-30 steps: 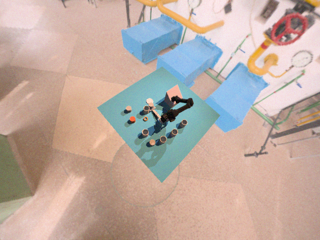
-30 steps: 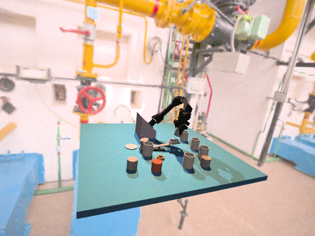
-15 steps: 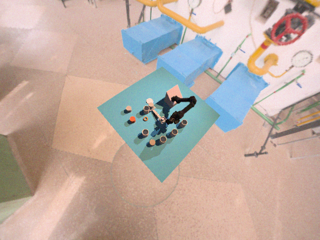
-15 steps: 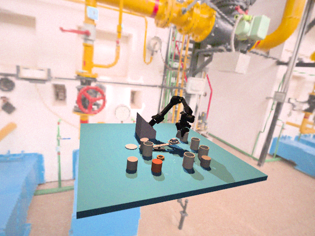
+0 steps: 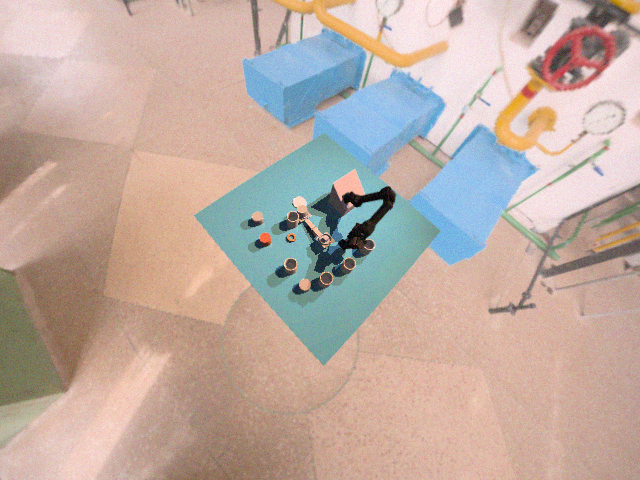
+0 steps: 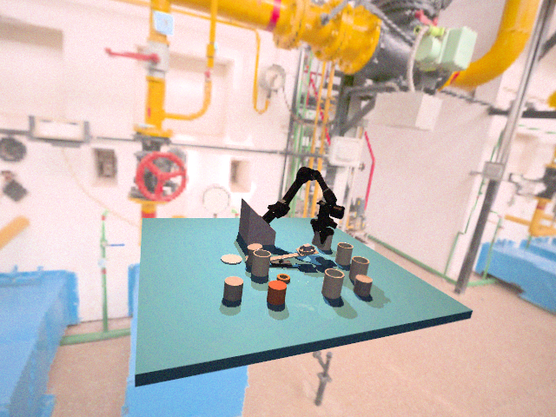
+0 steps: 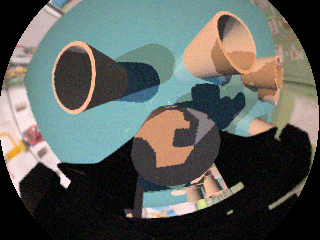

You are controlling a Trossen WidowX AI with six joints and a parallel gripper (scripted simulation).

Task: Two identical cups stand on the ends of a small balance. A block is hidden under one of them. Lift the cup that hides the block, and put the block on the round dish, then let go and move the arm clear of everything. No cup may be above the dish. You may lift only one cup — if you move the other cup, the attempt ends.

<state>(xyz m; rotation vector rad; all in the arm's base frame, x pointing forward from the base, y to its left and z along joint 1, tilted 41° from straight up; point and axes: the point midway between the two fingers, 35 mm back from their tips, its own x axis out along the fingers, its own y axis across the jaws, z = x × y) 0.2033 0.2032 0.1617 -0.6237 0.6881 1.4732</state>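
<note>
My gripper point(image 5: 353, 243) point(image 6: 322, 238) is shut on a cup point(image 7: 170, 145), whose closed end fills the middle of the wrist view. It holds the cup above the table, off the near end of the balance and close to a standing open cup. The balance point(image 5: 312, 225) point(image 6: 283, 257) carries the other cup point(image 5: 301, 209) point(image 6: 254, 248) on its far end, beside the dish. The near end has a ring-shaped pan point(image 5: 318, 241) point(image 6: 300, 251) with no cup over it. Something small shows inside, too unclear to name. The round pale dish point(image 5: 299, 202) point(image 6: 231, 259) has no cup above it.
Open cups point(image 5: 349, 264) point(image 6: 344, 253) point(image 7: 220, 50) stand right and in front of the balance. Another open cup point(image 5: 292, 219) point(image 6: 260, 265) stands beside it. A red cylinder point(image 5: 265, 239) point(image 6: 276, 294), orange ring point(image 6: 283, 281) and upright panel point(image 5: 347, 187) point(image 6: 255, 228) are around.
</note>
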